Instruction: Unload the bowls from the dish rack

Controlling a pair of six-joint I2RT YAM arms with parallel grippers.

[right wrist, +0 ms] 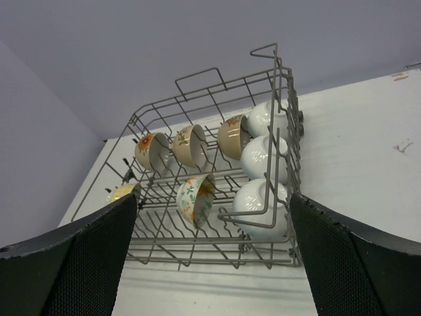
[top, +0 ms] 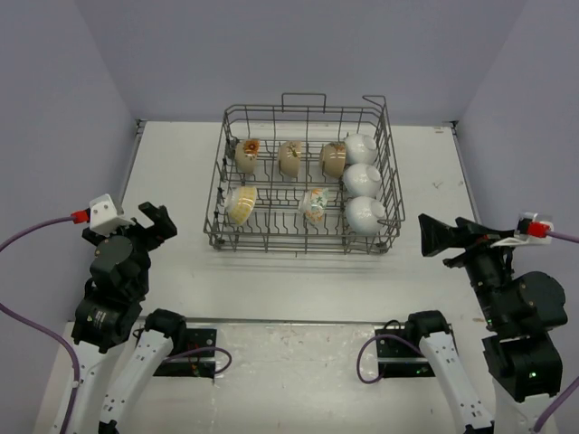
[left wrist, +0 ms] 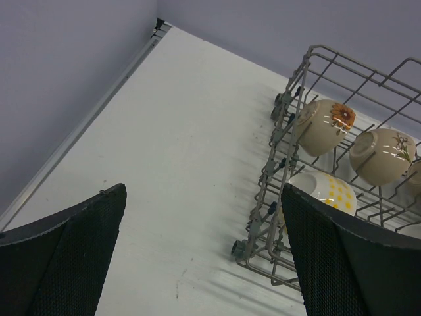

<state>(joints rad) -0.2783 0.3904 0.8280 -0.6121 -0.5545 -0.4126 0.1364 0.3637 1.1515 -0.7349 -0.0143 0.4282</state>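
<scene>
**Workcell surroundings: table and enclosure**

You are working on a white table (top: 181, 190) with a matte top and faint scuffs. Three bare walls close it in: the back wall (top: 298, 54), the left wall (top: 54, 108) and the right wall (top: 538, 99), all a pale lilac-grey. They meet the table at its far and side edges. A thin metal edging strip (left wrist: 85, 125) runs along the table's left edge and ends in a dark corner piece (left wrist: 158, 24) at the far left corner. Toward the right wall you will see a few small dark marks (right wrist: 401, 147) on the tabletop. The light is soft and even, and shadows on the table are faint and blurred.
</scene>
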